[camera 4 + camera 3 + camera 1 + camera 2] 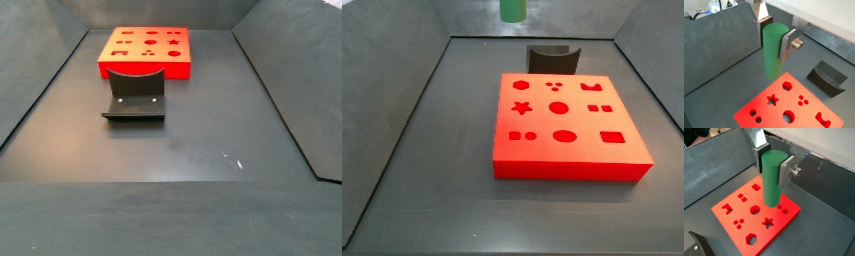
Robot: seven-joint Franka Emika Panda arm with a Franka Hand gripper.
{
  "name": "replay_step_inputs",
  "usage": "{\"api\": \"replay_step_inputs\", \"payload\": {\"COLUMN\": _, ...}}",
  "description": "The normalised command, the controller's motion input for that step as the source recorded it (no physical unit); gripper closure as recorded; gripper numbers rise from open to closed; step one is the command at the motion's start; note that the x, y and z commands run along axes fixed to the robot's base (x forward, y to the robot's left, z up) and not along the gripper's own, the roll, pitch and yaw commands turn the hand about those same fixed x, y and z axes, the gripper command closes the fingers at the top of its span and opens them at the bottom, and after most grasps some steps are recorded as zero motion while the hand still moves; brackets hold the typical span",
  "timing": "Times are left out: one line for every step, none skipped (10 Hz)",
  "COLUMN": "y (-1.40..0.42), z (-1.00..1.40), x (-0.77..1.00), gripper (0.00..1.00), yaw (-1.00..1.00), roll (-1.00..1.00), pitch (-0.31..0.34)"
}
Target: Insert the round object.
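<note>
**Green peg pinched, high over the red block**

In both wrist views: gripper (776, 39) pinching the round object (773, 52) near its upper end, silver fingers (789, 44) pressed against its sides, the peg upright and hanging free, its lower end clear of everything beneath. Below it, the red block (791, 104) flat on the dark grey floor, its top cut with shaped holes: star, circles, squares, a hexagon and others. In a wrist view, the dark curved holder (826, 77) just beside the block; in a wrist view, only a corner of it (700, 246) showing at the frame's edge.

In a side view: only the peg's lower end (512, 10) visible at the top edge of the frame, at the centre, well above the floor; gripper itself out of frame. Red block (567, 140) in the middle of the frame, holder (552, 59) just behind it, touching or nearly so; cannot tell which.

In a side view: red block (147, 53) in the upper part of the frame, holder (135, 95) directly in front of it, close against its near face. Neither peg nor gripper in this frame.
</note>
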Motion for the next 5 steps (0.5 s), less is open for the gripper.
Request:
{"api": "replay_step_inputs", "payload": {"y": 0.0, "z": -0.22, "x": 0.39, "gripper": 1.0, "yaw": 0.0, "roll": 0.0, "pitch": 0.03}}
{"api": "replay_step_inputs", "payload": {"y": 0.02, "z": -0.35, "x": 0.82, "gripper": 1.0, "yaw": 0.0, "roll": 0.0, "pitch": 0.027}}
{"api": "replay_step_inputs", "payload": {"y": 0.09, "z": -0.37, "x": 1.0, "gripper": 1.0, "yaw": 0.03, "roll": -0.01, "pitch": 0.011}}
{"api": "replay_step_inputs", "payload": {"y": 0.09, "z": -0.35, "x": 1.0, "gripper": 1.0, "yaw": 0.04, "roll": -0.02, "pitch": 0.0}}
{"api": "replay_step_inputs", "payload": {"y": 0.09, "z": -0.33, "x": 1.0, "gripper": 1.0, "yaw": 0.03, "roll": -0.04, "pitch": 0.0}}
